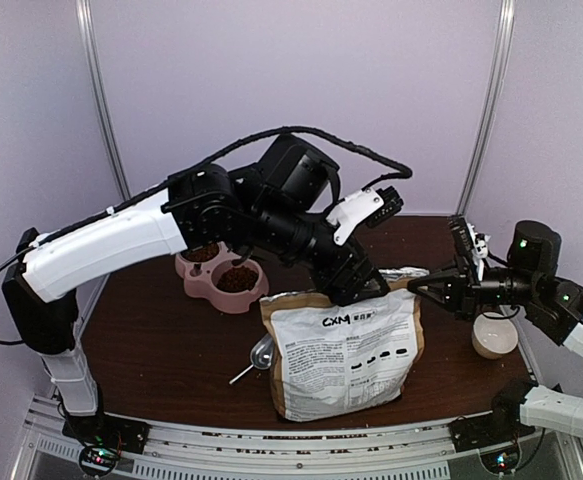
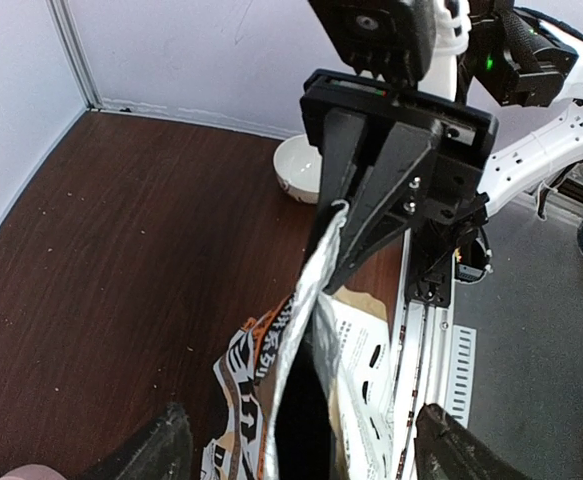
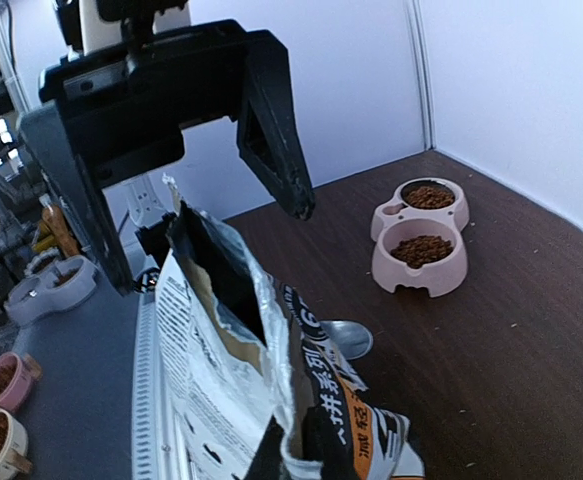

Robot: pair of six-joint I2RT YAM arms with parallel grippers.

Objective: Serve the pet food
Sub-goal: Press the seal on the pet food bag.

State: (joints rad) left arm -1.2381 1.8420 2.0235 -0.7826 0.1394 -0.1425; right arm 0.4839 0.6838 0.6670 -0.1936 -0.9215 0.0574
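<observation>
Pet food [image 3: 421, 248] already fills both basins of the pink feeder [image 3: 411, 281], well off to the left gripper's [image 2: 336, 235] left. A metal scoop [image 1: 262, 352] lies nearer, beside the bag [image 1: 346, 355]. The right gripper is clamped on the bag's foil rim. The left gripper stands with jaws apart, the opposite rim between them; it should likely close squarely there without tugging the upright bag over. A white bowl [image 1: 494, 337] sits behind the right gripper's fingers, under the arm
</observation>
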